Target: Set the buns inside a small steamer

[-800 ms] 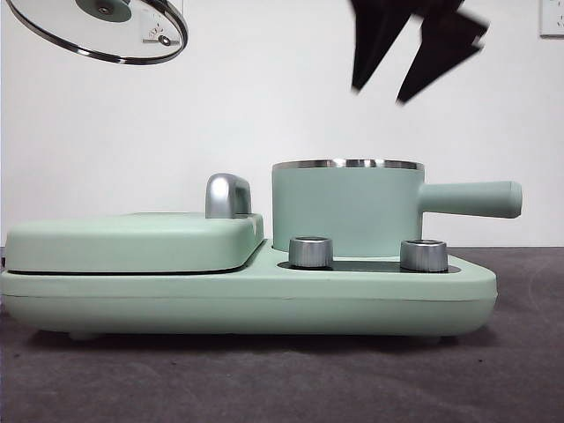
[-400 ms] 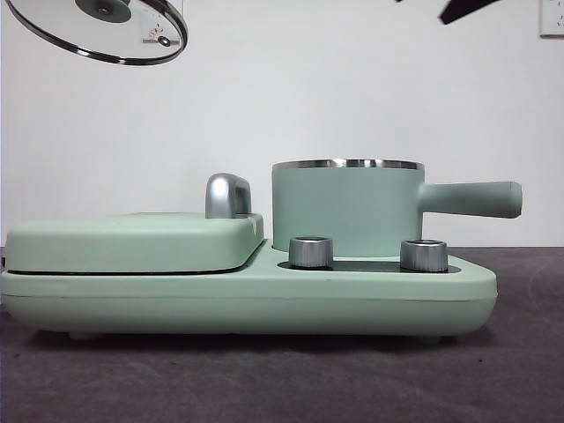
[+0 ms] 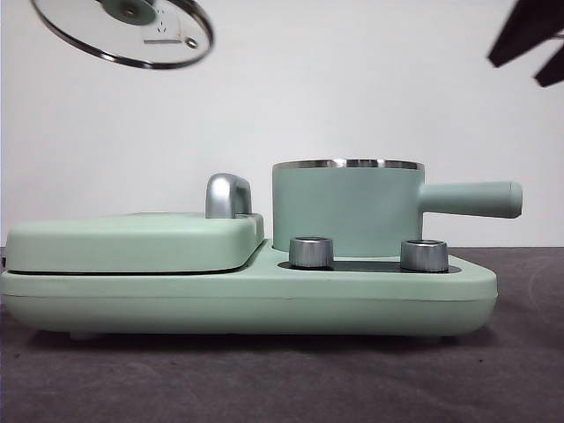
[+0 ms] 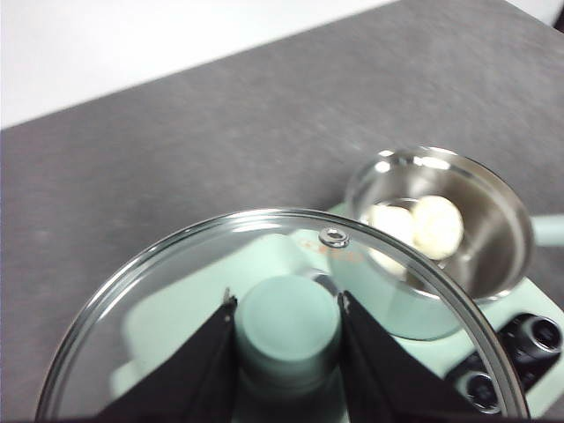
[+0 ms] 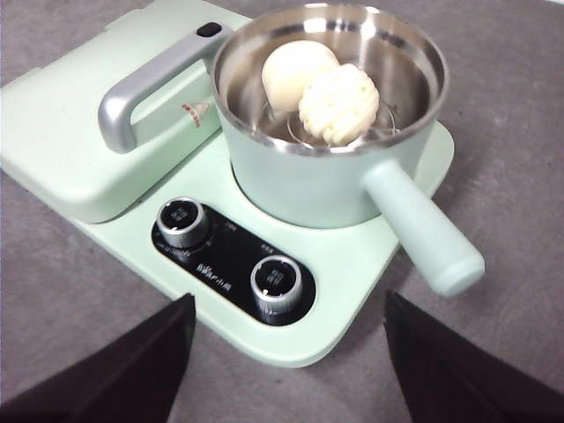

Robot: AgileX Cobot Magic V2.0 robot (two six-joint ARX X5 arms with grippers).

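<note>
Two buns sit inside the small steamer (image 3: pixel 346 207); entries follow by view. Front view: steamer stands on the mint-green cooker base (image 3: pixel 247 295), steel rim uppermost, straight handle (image 3: pixel 470 199) projecting toward 3 o'clock; two steel knobs (image 3: pixel 311 251) before it; flat lidded griddle (image 3: pixel 132 240) at the steamer's 9 o'clock. Glass lid (image 3: pixel 123 33) hangs tilted at the 10 o'clock corner, well apart from the pot and above it. Right gripper (image 3: pixel 536 42) shows as black tips at the 2 o'clock corner, clear of everything. Buns not visible from this level. Left wrist view: left gripper (image 4: pixel 287 328) clenched on the lid's green knob (image 4: pixel 287 322), one jaw on each side; through and past the glass, the open steamer lies ahead toward 2 o'clock, buns (image 4: pixel 421 227) pale on its steel floor. Right wrist view: right gripper (image 5: pixel 291 352) released, jaws spread wide and holding nothing; smooth bun (image 5: pixel 295 72) and ribbed bun (image 5: pixel 339 106) touch side by side on the rack inside the pot. Judgement: placing appears done; the remaining move is likely lidding. It turns on the lid's offset, up and to 9 o'clock of the rim; the left arm, already holding it, must travel toward 3 o'clock, level the tilt, then descend centred on the rim.
</note>
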